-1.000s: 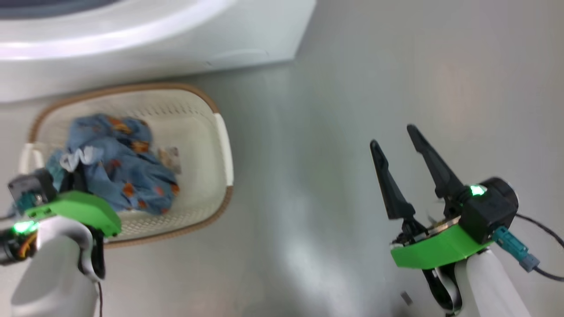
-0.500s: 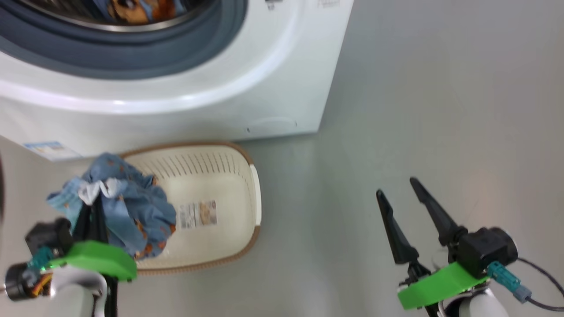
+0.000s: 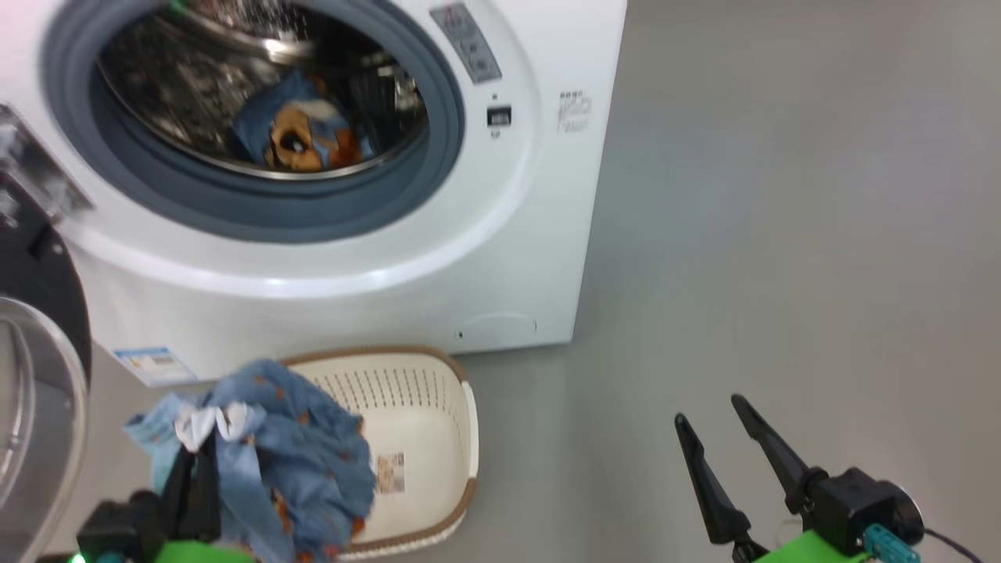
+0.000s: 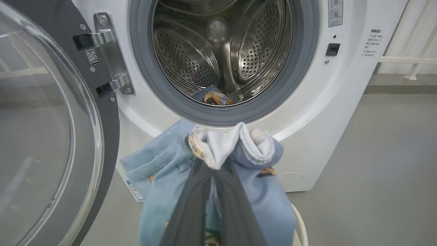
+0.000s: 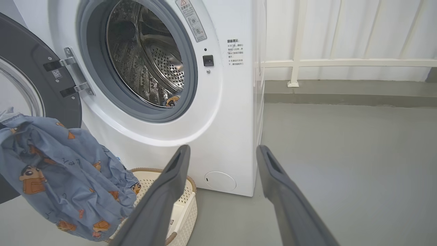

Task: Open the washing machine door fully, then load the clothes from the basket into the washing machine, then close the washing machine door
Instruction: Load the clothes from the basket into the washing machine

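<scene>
Well, head view: the white boxy washing machine had one crumpled blue garment in its perforated steel drum; the cream basket lay on the floor just in front of it.
L wrist view: left gripper was clamped tight on the soft bundled clothes, near the grey rubber ring; the glossy round door hung open.
R wrist view: right gripper gaped wide, holding nothing.

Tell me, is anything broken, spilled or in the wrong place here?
Nothing looks wrong. The washing machine door hangs open, one garment lies in the drum, and the left gripper holds the other garment bunched above the basket.
</scene>
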{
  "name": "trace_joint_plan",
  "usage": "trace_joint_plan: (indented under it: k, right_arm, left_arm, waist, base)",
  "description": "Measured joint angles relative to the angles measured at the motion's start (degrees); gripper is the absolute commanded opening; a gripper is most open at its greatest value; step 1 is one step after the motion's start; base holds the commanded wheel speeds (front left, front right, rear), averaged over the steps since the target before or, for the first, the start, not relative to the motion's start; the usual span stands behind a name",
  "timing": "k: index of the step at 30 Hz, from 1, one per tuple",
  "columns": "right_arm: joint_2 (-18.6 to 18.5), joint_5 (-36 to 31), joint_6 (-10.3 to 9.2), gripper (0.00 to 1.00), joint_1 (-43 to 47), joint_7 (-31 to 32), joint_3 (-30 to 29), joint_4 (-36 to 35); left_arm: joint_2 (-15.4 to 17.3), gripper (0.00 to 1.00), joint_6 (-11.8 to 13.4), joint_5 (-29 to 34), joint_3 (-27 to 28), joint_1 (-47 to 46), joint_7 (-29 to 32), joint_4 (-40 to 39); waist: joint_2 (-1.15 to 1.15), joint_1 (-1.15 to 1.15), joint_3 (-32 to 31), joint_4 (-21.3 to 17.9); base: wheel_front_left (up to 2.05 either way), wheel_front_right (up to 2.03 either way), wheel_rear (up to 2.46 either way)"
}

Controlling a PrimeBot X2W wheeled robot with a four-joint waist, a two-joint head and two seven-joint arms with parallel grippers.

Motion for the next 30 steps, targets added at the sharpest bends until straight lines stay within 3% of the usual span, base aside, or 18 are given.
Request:
trace_joint_plan:
  k: [13, 30]
  right_arm:
    - [0.2, 0.0, 0.00, 1.00, 5.1, 2.0, -1.4, -3.0]
    - [0.2, 0.0, 0.00, 1.00, 5.8, 2.5, -2.4, -3.8]
  left_arm:
    - [1.4, 0.00, 3.4, 1.1, -1.6, 10.6, 5.5, -13.1]
    - [1.9, 0.00, 4.5, 1.4, -2.2, 12.1, 6.5, -15.7]
  waist:
    - [0.00, 0.00, -7.3, 0.0]
    - [0.00, 0.00, -8.3, -0.7]
  base:
    - [0.00, 0.00, 0.00]
    - [0.00, 0.00, 0.00]
